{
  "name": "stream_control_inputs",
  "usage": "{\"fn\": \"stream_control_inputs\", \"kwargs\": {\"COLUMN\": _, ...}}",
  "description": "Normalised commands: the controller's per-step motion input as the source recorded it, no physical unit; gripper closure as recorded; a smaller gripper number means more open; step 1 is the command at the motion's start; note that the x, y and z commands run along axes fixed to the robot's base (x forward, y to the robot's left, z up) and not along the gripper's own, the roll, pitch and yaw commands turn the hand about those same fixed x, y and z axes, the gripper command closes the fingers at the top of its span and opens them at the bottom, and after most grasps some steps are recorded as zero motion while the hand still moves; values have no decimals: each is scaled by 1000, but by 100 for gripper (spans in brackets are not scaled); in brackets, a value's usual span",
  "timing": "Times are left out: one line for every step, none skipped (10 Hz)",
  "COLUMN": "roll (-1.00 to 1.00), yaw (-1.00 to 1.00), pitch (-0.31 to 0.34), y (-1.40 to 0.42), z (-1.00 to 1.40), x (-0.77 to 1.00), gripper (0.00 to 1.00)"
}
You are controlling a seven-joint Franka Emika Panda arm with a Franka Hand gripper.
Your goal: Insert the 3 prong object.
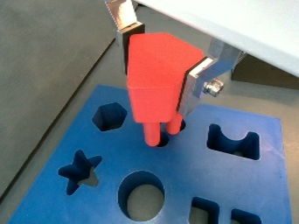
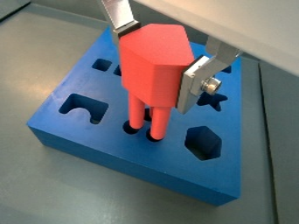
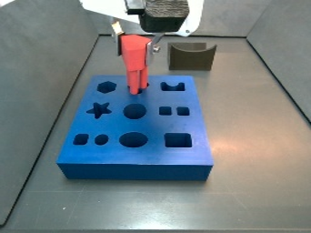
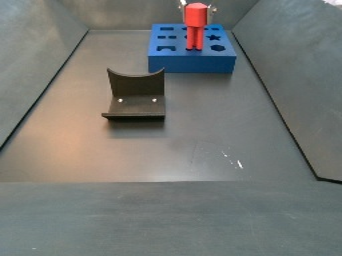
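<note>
My gripper (image 1: 156, 70) is shut on the bright red 3 prong object (image 1: 158, 74), its silver fingers (image 1: 197, 83) pressing its two sides. It holds the piece upright over the big blue block (image 1: 251, 188). The round prongs (image 2: 147, 118) point down and their tips are just above small round holes near the middle of one edge of the block. The same shows in both wrist views, with the red piece (image 2: 152, 70) and the gripper (image 2: 152, 61) above the blue block (image 2: 105, 140). In both side views the red piece (image 3: 133, 64) (image 4: 197, 25) hangs just over the blue block (image 3: 140, 150) (image 4: 201, 62) under the gripper (image 3: 134, 41).
The blue block has several shaped holes: a star (image 1: 79, 168), a hexagon (image 1: 108, 115), an oval (image 1: 143, 197) and a notched slot (image 1: 233, 142). A dark grey block with a curved notch (image 3: 191, 55) (image 4: 134, 97) stands on the floor apart from it. Grey walls enclose the floor.
</note>
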Motion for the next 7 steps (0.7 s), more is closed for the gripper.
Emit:
{"fn": "stream_control_inputs", "kwargs": {"roll": -66, "yaw": 231, "pitch": -67, "y": 149, "z": -577, "x": 54, "gripper": 100}}
{"fn": "stream_control_inputs", "kwargs": {"roll": 0, "yaw": 346, "pitch": -66, "y": 163, "z": -571, "x": 26, "gripper": 100}}
{"fn": "stream_control_inputs", "kwargs": {"roll": 6, "yaw": 457, "pitch": -94, "y": 157, "z": -591, "x": 0, "gripper": 100}}
{"fn": "stream_control_inputs", "kwargs": {"roll": 24, "yaw": 489, "pitch": -109, "y": 163, "z": -583, "x": 54, "gripper": 100}}
{"fn": "stream_control_inputs", "kwargs": {"roll": 0, "yaw": 386, "pitch": -90, "y": 80, "z": -634, "x": 143, "gripper": 100}}
{"fn": "stream_control_inputs", "kwargs": {"roll": -77, "yaw": 171, "pitch": -86, "y": 0, "z": -629, "x": 63, "gripper": 100}}
{"fn": "stream_control_inputs", "kwargs": {"roll": -99, "yaw": 86, "pitch": -74, "y": -123, "z": -503, "x": 0, "gripper": 100}}
